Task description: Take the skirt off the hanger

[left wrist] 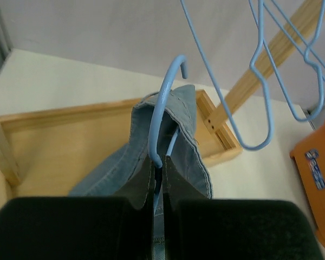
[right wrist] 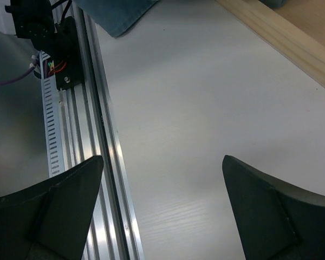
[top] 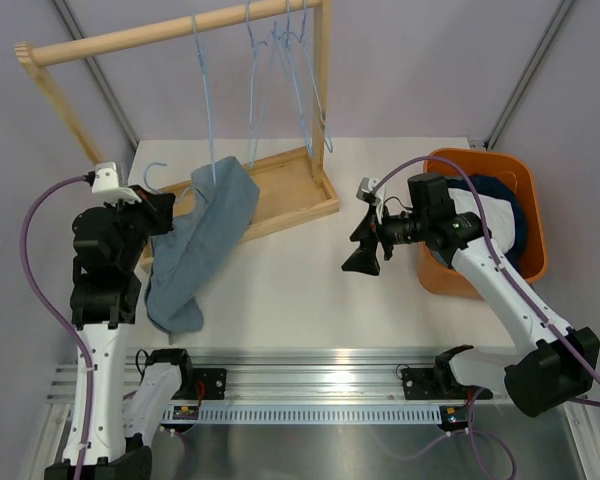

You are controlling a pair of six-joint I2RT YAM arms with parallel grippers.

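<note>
We see the left gripper point(left wrist: 158, 187) at the front left corner of the pale wooden clothes rack point(top: 290, 195). Its two dark fingers point(left wrist: 135, 189) are pressed together on the light blue wire hanger point(left wrist: 163, 108), whose hook curves up above them. The blue denim skirt point(top: 205, 235) is still on that hanger: in the left wrist view its waistband is bunched round the wire just beyond the fingertips. From there the cloth drapes over the front edge of the rack's base tray and trails away from the rack across the white table point(top: 290, 290), toward the arm bases.

The right gripper point(top: 365, 250) hangs over the table to the right of the rack's base, apart from it. Its fingers point(right wrist: 265, 211) are spread wide with nothing between them, and bare tabletop and part of the metal rail along its edge show in the gap.

Several more light blue wire hangers point(top: 280, 60) hang from the rack's top bar. Farther right of the rack, past the right gripper, stands an orange plastic bin point(top: 535, 235) with dark blue and white cloth in it.
</note>
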